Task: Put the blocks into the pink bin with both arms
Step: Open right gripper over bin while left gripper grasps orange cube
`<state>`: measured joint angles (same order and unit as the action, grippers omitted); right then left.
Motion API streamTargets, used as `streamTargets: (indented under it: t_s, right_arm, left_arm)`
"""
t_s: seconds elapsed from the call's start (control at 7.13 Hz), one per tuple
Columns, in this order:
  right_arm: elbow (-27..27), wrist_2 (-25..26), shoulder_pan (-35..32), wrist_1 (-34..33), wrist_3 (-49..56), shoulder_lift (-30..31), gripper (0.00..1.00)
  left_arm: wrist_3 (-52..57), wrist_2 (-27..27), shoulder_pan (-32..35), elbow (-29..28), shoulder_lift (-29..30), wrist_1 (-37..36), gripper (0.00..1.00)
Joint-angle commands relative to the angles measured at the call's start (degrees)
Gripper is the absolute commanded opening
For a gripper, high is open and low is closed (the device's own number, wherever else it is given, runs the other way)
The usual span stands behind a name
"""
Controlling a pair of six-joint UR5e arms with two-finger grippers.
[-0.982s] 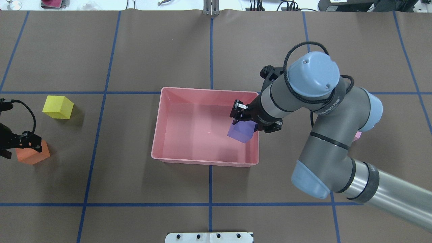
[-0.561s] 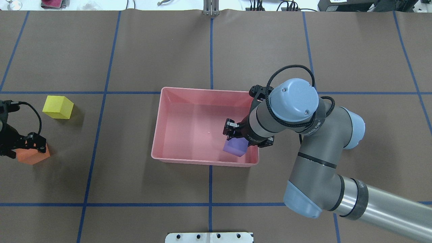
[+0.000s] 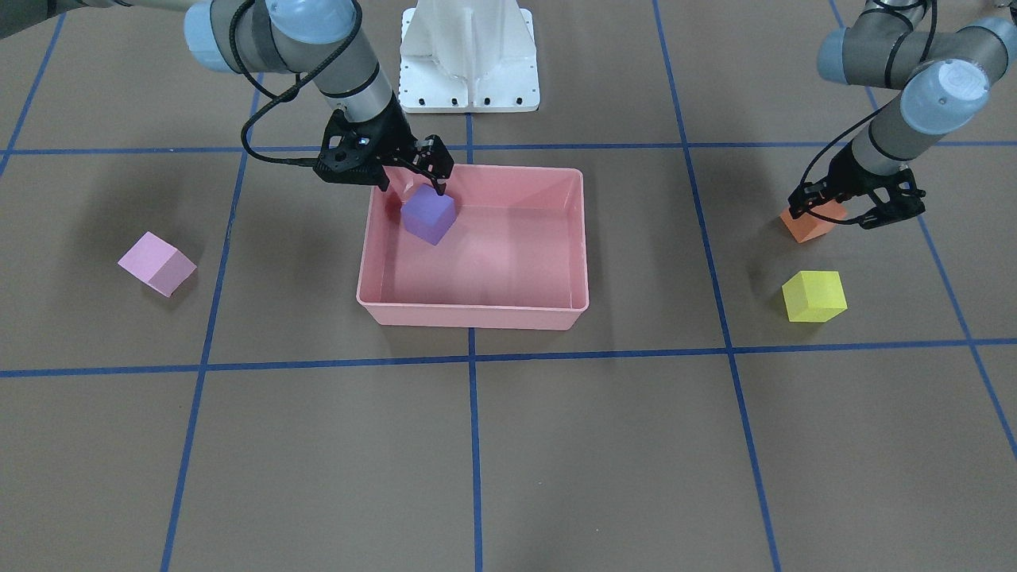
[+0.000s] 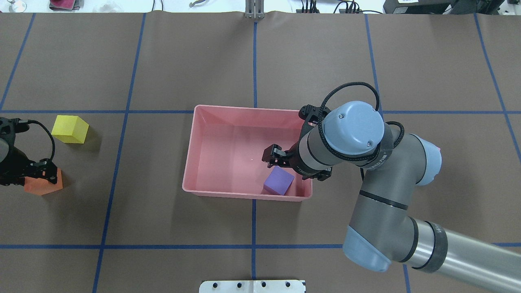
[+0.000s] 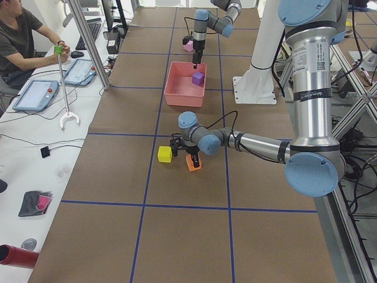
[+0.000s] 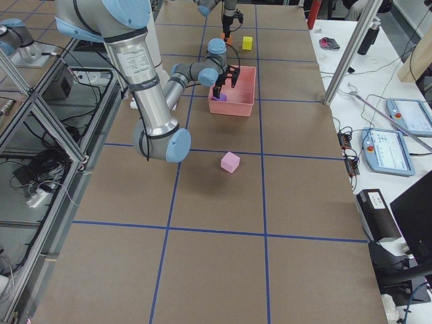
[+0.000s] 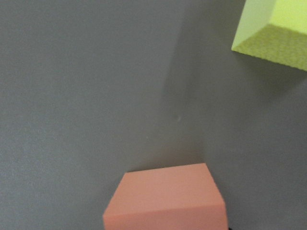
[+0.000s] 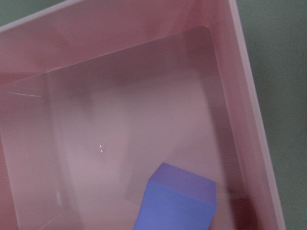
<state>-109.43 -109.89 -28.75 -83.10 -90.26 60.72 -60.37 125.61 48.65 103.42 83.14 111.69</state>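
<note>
The pink bin (image 4: pixel 244 108) sits mid-table. The purple block (image 4: pixel 278 182) lies inside it by the near right corner and also shows in the right wrist view (image 8: pixel 177 203). My right gripper (image 3: pixel 413 181) hangs open just above the purple block, not holding it. My left gripper (image 3: pixel 854 208) is low over the mat, its fingers closed on the orange block. The yellow block (image 4: pixel 70 129) stands just beyond the orange one. The light pink block (image 3: pixel 157 264) lies on the mat on my right side, hidden by my right arm in the overhead view.
Blue tape lines cross the brown mat. The white robot base (image 3: pixel 469 56) stands behind the bin. An operator (image 5: pixel 20 41) sits at a side desk beyond the table's far edge.
My right gripper moved toward the bin's near right corner, lowered and opened; the purple block now rests on the bin floor. My left gripper settled lower and closed on the orange block.
</note>
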Motion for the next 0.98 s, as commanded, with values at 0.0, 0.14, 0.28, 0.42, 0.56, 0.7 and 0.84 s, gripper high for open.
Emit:
streamTargets:
  t_s: [0.0, 0.14, 0.28, 0.42, 0.56, 0.7, 0.84]
  right_arm:
    - [-4.6, -5.5, -7.6, -5.7, 1.0, 1.5, 1.0]
    - [-4.7, -8.1, -11.0, -5.7, 5.0, 3.2, 1.0]
    - [-4.5, -8.2, -12.8, -5.7, 11.4, 6.1, 1.0]
    - [-4.6, -8.4, -15.3, -5.2, 18.7, 9.7, 1.0]
    - [-4.5, -8.4, -16.8, -5.2, 22.7, 12.7, 1.0]
    - [-4.6, -8.4, -18.6, -4.9, 27.1, 15.7, 1.0]
    - [-4.5, -8.3, -20.0, -4.9, 31.2, 18.8, 1.0]
  left_arm:
    - [-0.1, 2.0, 0.1, 8.4, 4.2, -11.2, 0.0]
    - [-0.1, 2.3, 0.1, 13.0, 11.0, -22.8, 0.0]
    - [-1.2, 2.0, 0.1, 13.4, 22.1, -32.8, 0.0]
    - [-6.7, 1.9, -0.8, 13.3, 30.9, -37.1, 0.0]
    - [-11.9, 1.6, -4.6, 13.2, 34.9, -37.7, 0.0]
    - [-17.0, -0.7, -7.9, 11.1, 40.6, -37.7, 0.0]
    - [-18.9, -5.2, -11.2, 6.1, 47.1, -37.8, 0.0]
